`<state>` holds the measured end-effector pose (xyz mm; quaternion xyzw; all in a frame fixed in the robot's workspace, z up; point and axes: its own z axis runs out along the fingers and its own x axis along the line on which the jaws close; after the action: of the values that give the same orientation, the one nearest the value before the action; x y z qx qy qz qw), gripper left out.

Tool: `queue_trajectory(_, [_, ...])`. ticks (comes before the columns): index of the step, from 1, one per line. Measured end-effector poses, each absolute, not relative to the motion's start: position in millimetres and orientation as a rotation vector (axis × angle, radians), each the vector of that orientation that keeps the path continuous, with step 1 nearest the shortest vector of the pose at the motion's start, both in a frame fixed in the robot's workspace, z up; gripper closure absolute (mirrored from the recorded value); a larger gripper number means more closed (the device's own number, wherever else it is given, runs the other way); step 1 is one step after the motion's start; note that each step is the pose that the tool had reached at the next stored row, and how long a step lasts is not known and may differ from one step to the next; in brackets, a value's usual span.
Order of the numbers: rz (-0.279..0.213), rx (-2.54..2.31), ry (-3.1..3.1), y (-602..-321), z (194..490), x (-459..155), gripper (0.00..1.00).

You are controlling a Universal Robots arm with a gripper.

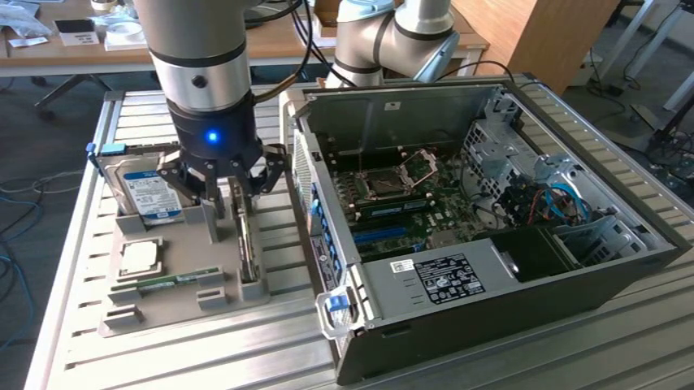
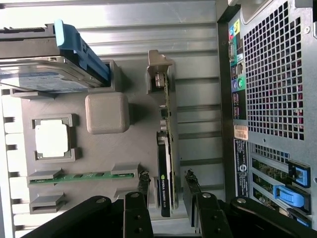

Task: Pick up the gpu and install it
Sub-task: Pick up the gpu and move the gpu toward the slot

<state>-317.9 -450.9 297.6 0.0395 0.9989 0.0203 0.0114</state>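
The gpu [image 1: 249, 248] stands on its edge in a slot of the grey holder [image 1: 174, 313], beside the open computer case [image 1: 607, 268]. My gripper [image 1: 230, 213] hangs right over the card's near half. In the wrist view the gpu [image 2: 167, 148] shows as a thin card with a black shroud and a silver bracket at its end. My gripper [image 2: 167, 186] is open and straddles the card, with one fingertip [image 2: 143, 182] on each side and a small gap to the card on both sides.
The holder [image 2: 143, 114] also carries a blue-labelled hard drive [image 1: 149, 193], a square processor [image 1: 139, 258] and a green memory stick [image 1: 174, 282]. The case lies open with its motherboard [image 1: 396, 199] exposed. Its perforated rear panel [image 2: 272, 74] stands close beside the card.
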Motion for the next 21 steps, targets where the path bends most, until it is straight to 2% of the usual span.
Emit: queue_trajectory(21, [0.064,0.123,3.116,-450.9,287.4,-315.7,0.58])
